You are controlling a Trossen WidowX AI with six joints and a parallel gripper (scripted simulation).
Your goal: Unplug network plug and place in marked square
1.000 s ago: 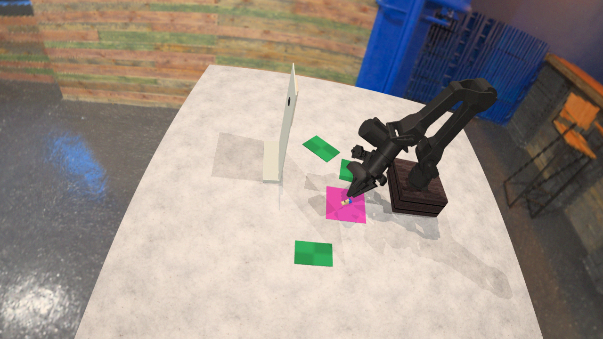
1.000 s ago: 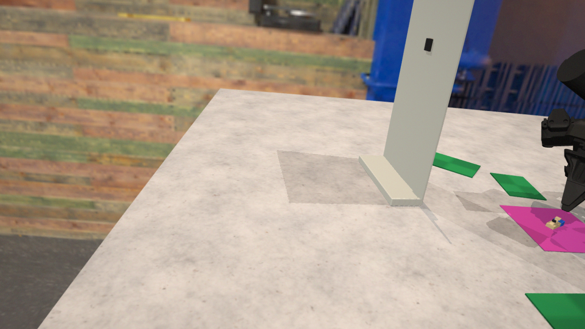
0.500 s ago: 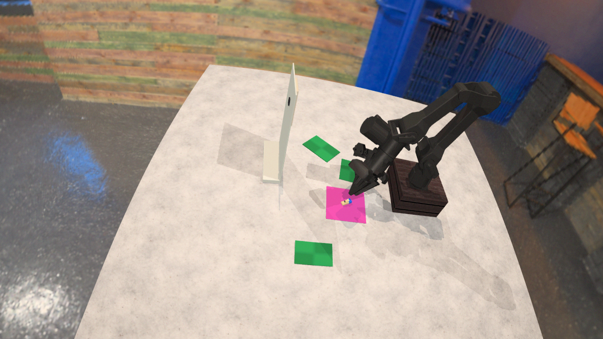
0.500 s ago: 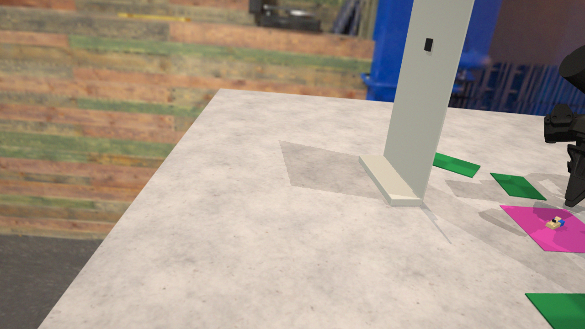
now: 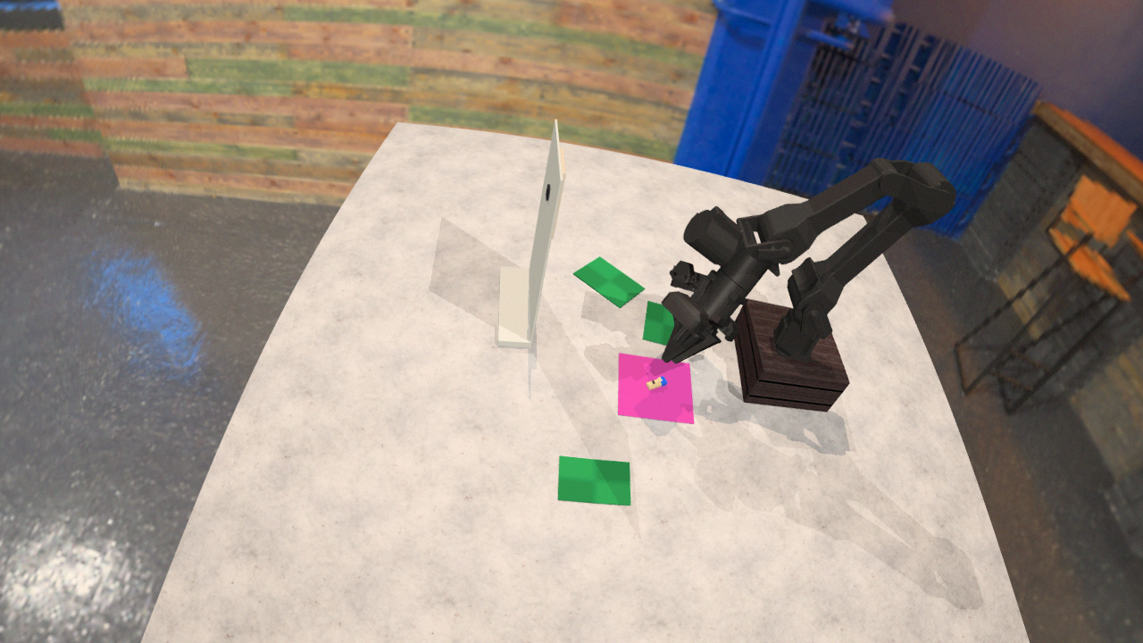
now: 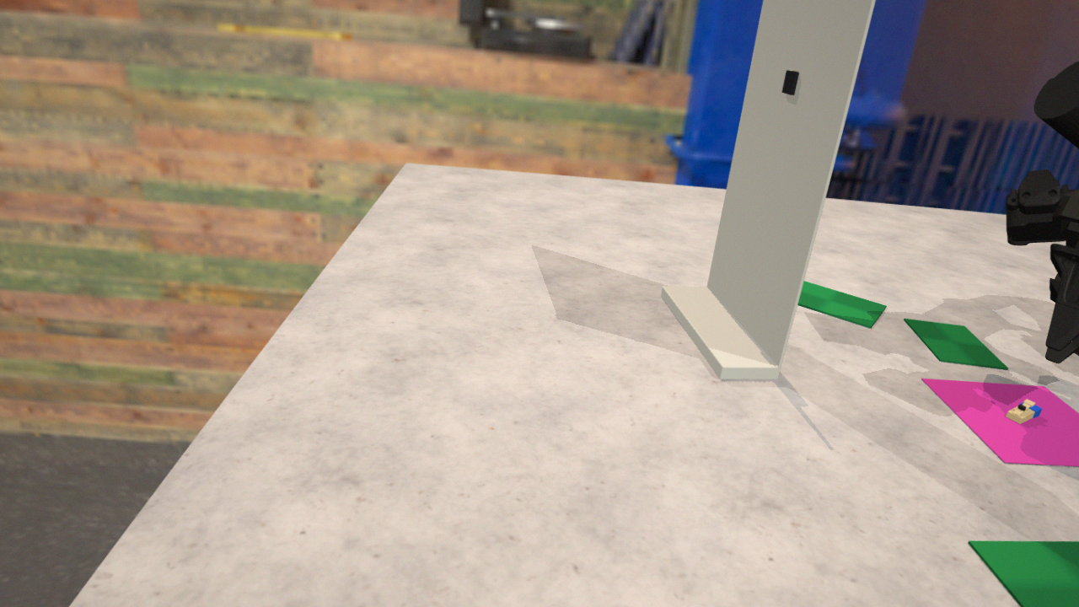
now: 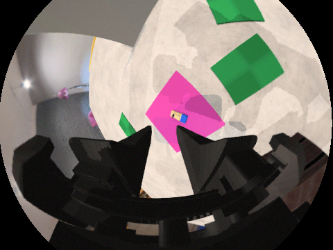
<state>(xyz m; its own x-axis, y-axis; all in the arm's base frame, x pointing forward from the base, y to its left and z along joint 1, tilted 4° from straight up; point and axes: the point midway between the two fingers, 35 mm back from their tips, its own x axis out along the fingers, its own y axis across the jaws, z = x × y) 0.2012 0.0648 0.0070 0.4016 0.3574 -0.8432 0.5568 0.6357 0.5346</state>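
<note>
The small cream plug with a blue end lies on the magenta square, well inside its edges. My gripper is partly open, with nothing between its fingers. It hangs above the square's back edge, apart from the plug. The upright panel stands to the left in the top and exterior views, with a small black piece high on its face. The socket's opening side is hidden in the top and exterior views.
Green patches lie on the table around the magenta square. The arm stands on a dark wooden base block to the right. The panel's foot rests on the table.
</note>
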